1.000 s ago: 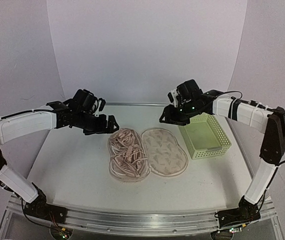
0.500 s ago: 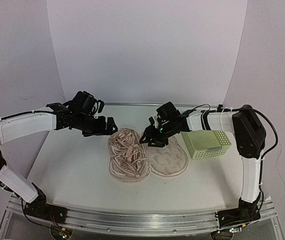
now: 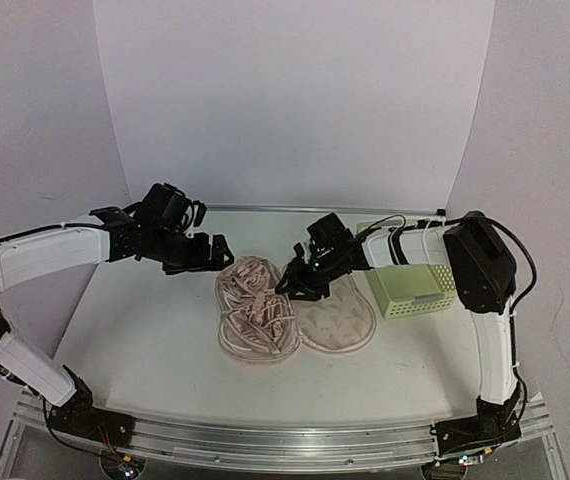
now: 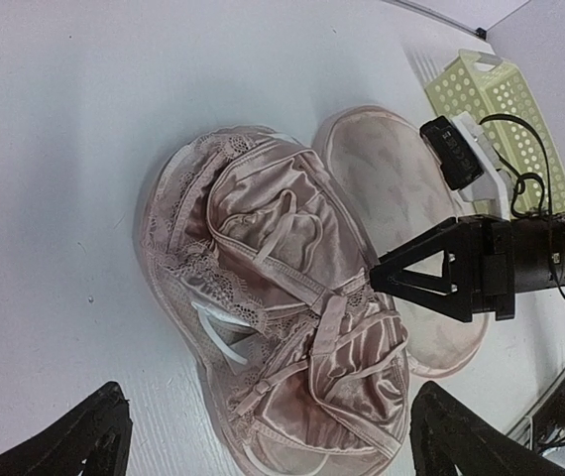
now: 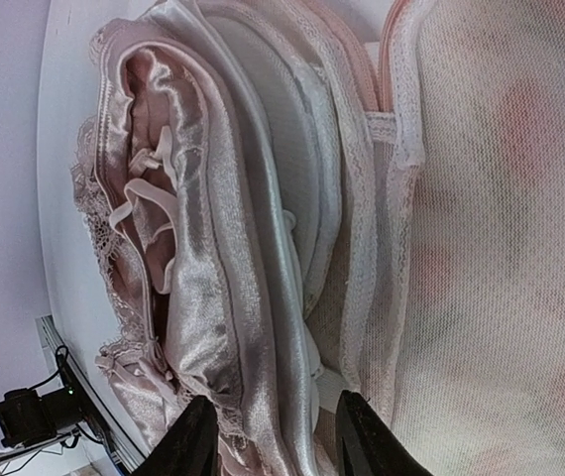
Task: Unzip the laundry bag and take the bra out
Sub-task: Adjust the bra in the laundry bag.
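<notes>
we watched the right gripper (image 3: 293, 283) leave the basket and drop to the opened bag

in the last second it crossed from above the pale-green perforated plastic basket (image 3: 415, 290) to the seam of the flat beige leaf-printed fabric laundry bag (image 3: 343, 318), which lay unzipped in two halves on the white table (image 3: 135, 320). the pale pink satin bra (image 4: 282, 297) with lace trim and thin straps lay in the left half. the fingers (image 5: 195, 441) were narrowing at its cup edge; we could not tell if they had caught it. the left gripper (image 3: 211, 256) hung released, spread wide, just beside the bag. we judged removal was starting.
</notes>
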